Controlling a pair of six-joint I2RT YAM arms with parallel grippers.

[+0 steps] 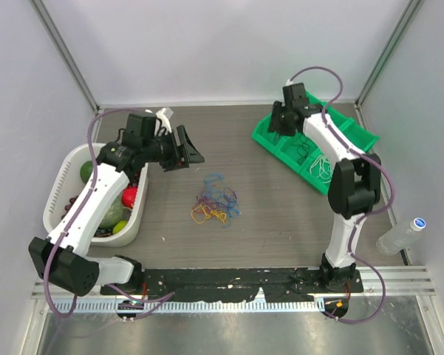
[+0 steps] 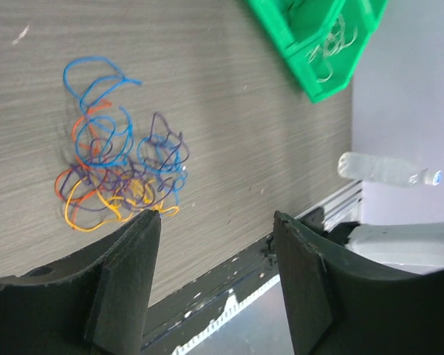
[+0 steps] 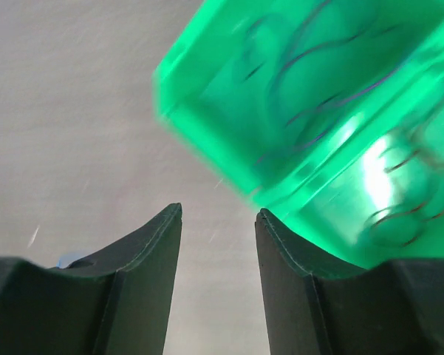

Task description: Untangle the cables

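A tangle of thin cables (image 1: 216, 200) in blue, purple, orange and yellow lies on the wooden table near the middle. In the left wrist view the cables (image 2: 118, 166) spread out beyond the left finger. My left gripper (image 1: 190, 150) hangs open and empty above the table, up and left of the tangle; it also shows in the left wrist view (image 2: 216, 218). My right gripper (image 1: 278, 122) is open and empty at the left edge of the green bin (image 1: 281, 144); it also shows in the right wrist view (image 3: 218, 211). Purple and white strands lie inside the bin (image 3: 310, 96).
A white basket (image 1: 59, 185) with fruit-like items stands at the left. A clear plastic bottle (image 1: 401, 235) stands at the right edge, also in the left wrist view (image 2: 388, 168). A black rail (image 1: 229, 279) runs along the near table edge.
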